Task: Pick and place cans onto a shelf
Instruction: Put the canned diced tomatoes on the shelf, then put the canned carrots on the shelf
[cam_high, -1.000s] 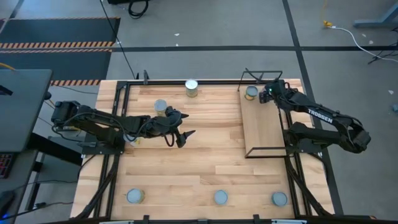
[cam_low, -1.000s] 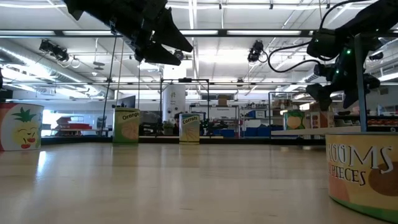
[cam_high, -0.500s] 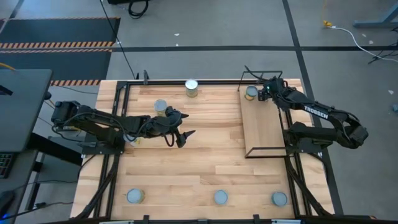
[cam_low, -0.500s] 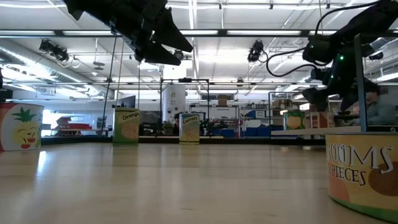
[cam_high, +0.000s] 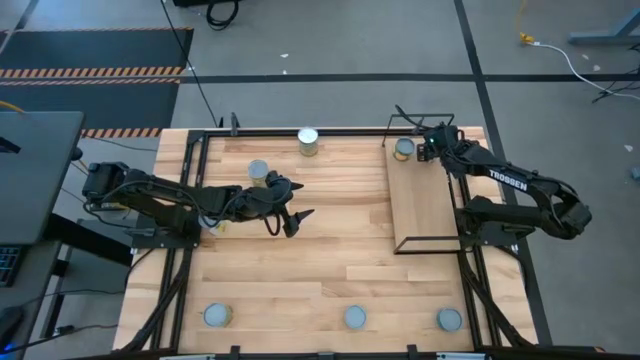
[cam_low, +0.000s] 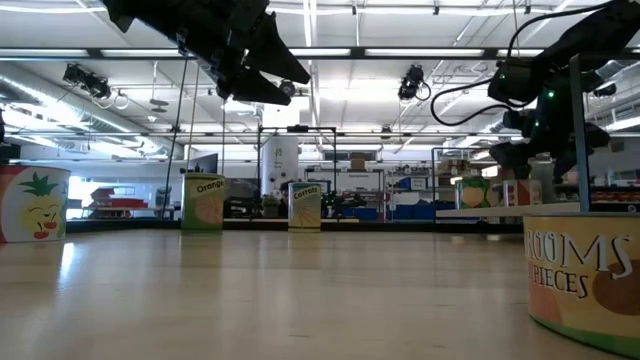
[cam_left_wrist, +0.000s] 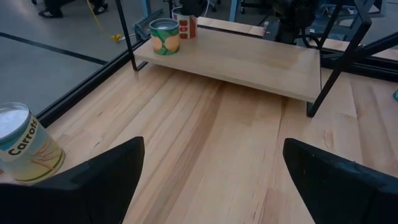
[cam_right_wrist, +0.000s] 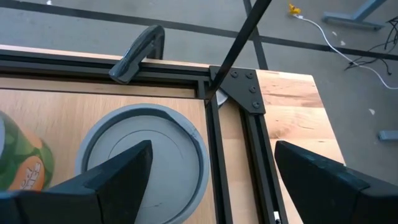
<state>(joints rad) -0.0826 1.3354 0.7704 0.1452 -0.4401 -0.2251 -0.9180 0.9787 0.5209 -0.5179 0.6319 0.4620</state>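
Note:
My left gripper hangs open and empty above the table's middle left; it also shows in the low view. A can stands on its base just beyond it, and another can stands at the far edge. The shelf stands at the right. My right gripper is open over the shelf's far end. A green-labelled can stands there. A second can with a grey top stands below my right fingers; I cannot tell whether they touch it.
Three cans stand along the table's near edge. The shelf's black wire frame rises beside my right gripper. A black rail runs along the table's far edge. Bare planks lie between the arms.
My right gripper has shifted a little toward the table's left over the shelf's far end, staying open.

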